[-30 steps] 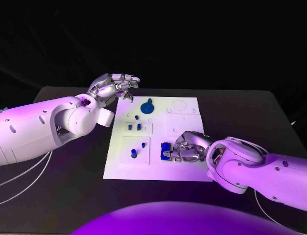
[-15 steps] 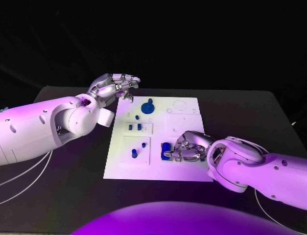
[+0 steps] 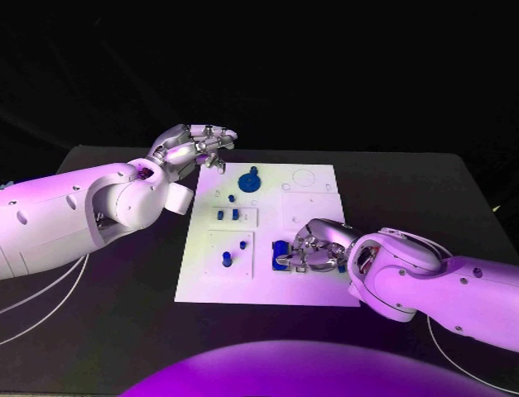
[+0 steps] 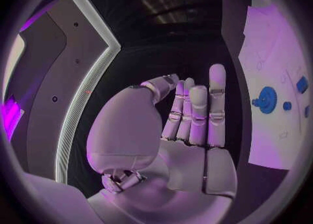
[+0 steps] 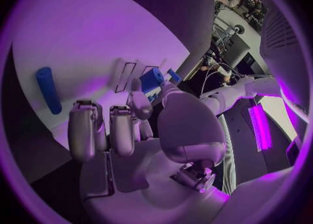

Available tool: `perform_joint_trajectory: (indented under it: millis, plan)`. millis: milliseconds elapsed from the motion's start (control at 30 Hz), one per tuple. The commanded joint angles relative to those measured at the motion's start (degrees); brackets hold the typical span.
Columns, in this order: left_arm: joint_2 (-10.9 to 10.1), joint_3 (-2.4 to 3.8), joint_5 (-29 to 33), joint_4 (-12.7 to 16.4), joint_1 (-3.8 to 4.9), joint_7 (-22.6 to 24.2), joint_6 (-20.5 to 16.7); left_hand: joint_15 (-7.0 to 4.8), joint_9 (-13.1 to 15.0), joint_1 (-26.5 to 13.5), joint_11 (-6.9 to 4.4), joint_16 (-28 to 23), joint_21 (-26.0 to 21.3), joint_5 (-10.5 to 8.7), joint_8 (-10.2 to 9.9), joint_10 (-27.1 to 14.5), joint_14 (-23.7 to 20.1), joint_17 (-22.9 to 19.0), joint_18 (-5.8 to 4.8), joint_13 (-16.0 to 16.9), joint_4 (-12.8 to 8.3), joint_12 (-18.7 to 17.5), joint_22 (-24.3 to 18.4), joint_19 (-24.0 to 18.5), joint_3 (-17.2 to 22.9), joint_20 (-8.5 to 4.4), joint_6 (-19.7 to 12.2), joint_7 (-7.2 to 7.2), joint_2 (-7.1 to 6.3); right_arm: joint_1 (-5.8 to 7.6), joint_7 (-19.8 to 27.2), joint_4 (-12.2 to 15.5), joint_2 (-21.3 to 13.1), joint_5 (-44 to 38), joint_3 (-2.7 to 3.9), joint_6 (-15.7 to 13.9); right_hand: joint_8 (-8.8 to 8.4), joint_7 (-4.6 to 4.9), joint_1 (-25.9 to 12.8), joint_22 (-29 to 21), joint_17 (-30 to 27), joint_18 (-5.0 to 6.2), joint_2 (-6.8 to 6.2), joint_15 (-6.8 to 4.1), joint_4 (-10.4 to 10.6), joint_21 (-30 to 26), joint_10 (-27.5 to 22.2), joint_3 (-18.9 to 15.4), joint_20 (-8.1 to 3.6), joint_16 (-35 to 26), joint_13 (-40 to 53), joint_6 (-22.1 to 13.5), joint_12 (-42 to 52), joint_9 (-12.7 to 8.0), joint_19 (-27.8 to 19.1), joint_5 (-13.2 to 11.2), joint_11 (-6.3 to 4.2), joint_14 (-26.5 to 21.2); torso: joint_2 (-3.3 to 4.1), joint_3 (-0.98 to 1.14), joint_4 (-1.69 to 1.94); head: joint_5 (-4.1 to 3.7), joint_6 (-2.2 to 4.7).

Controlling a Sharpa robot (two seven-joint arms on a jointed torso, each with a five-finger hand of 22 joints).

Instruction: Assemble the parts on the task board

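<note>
Lying on one task board point(image 3: 315, 289): several blue parts point(image 3: 248, 180).

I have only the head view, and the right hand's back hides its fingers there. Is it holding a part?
Observer: I cannot tell. The right wrist view shows the right hand with its fingers curled in over the board, and a blue block just beyond the thumb. Whether they touch is unclear.
Operator: And the left hand, is anything in it?
Observer: No. In the left wrist view the left hand has its fingers straight and its palm bare.
</note>
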Motion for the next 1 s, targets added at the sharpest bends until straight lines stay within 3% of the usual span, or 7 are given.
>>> perform_joint_trajectory:
  millis: [33,267,400,600,800,1000]
  plan:
    - [0.0,0.04,-0.1,0.2,0.02,0.3,1.0,-0.04,0.1,-0.5,0.08,0.2,-0.3,0.18,-0.1,-0.5,-0.2,0.1,0.82,-0.1,0.4,-0.2,0.1,0.0,-0.1,0.27,-0.4,-0.13,-0.04,-0.33,-1.7,-0.7,-0.3,-1.3,-0.34,2.0,-0.08,-0.35,1.1,10.6,1.4,-0.58,-0.1,-0.55,-0.2,-0.1,0.5,0.9,-0.38,0.0,0.1,0.2,0.2,-0.1,1.1,0.2,-0.08,3.4,0.0,0.02,-0.01,-0.02,0.0]
    - [0.0,0.04,-0.1,0.2,0.02,0.3,0.9,-0.03,0.1,-0.6,0.08,0.2,-0.3,0.2,-0.1,-0.5,-0.3,0.0,0.82,-0.1,0.4,-0.2,0.1,0.0,0.0,0.28,-0.5,-0.13,0.04,-0.34,-1.8,-0.7,-0.7,-1.1,-0.35,2.4,-0.32,-0.47,3.3,10.6,1.6,-0.57,-1.23,-0.64,-0.3,-0.2,0.8,2.6,-0.44,0.0,0.7,0.4,0.6,-0.4,1.0,2.9,-0.2,3.5,-0.02,-0.02,-0.01,-0.01,0.0]
    - [0.0,0.04,-0.1,0.2,0.02,0.3,0.9,-0.03,0.1,-0.6,0.08,0.2,-0.3,0.2,-0.1,-0.5,-0.3,0.0,0.82,-0.1,0.4,-0.2,0.1,0.0,0.0,0.28,-0.5,-0.13,0.04,-0.35,-1.6,-0.6,-0.7,-0.8,-0.36,2.1,-0.34,-0.39,3.1,10.7,1.6,-0.57,-1.59,-0.62,0.1,-0.2,0.8,2.6,-0.45,0.0,0.7,0.5,0.5,-0.5,1.1,2.8,-0.15,3.5,0.0,-0.01,0.0,-0.02,0.0]
    - [0.0,0.04,-0.1,0.2,0.02,0.3,0.9,-0.03,0.1,-0.6,0.08,0.2,-0.3,0.2,-0.1,-0.5,-0.3,0.0,0.82,-0.1,0.4,-0.2,0.1,0.0,0.0,0.28,-0.5,-0.13,0.04,-0.36,-0.4,0.2,-1.5,-0.6,-0.36,-1.3,-0.32,-0.27,1.8,10.7,1.6,-0.58,-1.86,-0.52,1.3,-0.2,0.8,2.5,-0.39,0.0,0.7,0.7,0.3,-0.6,1.1,1.6,-0.03,3.4,-0.05,0.03,0.02,-0.13,0.0]
    - [-0.1,0.04,-0.1,0.1,0.02,0.3,0.9,-0.03,0.1,-0.6,0.08,0.2,-0.3,0.2,-0.1,-0.5,-0.3,0.0,0.82,-0.1,0.4,-0.2,0.1,0.0,0.0,0.28,-0.5,-0.13,0.04,0.5,1.1,2.7,-5.2,0.3,-0.26,-5.7,-0.62,-0.2,2.4,10.5,1.4,-0.44,-1.76,-0.47,0.9,-0.9,0.4,3.2,-0.34,-0.1,0.2,0.2,-0.5,-0.7,0.8,2.4,0.02,3.4,-0.11,-0.01,-0.12,-0.32,0.0]
    - [-0.1,0.03,-0.1,0.2,0.02,0.3,0.9,-0.03,0.1,-0.6,0.08,0.2,-0.3,0.2,-0.1,-0.5,-0.3,0.0,0.82,-0.1,0.4,-0.2,0.1,0.0,0.0,0.28,-0.5,-0.13,0.04,1.81,0.8,3.8,-9.8,-0.1,-0.22,-6.2,-2.32,0.8,3.9,10.2,1.1,-0.25,-3.02,0.14,0.7,-2.0,-0.5,4.2,0.1,-0.3,-0.2,-2.0,-1.5,-1.4,0.4,2.0,0.82,3.3,-0.23,-0.12,-0.26,-0.96,0.0]
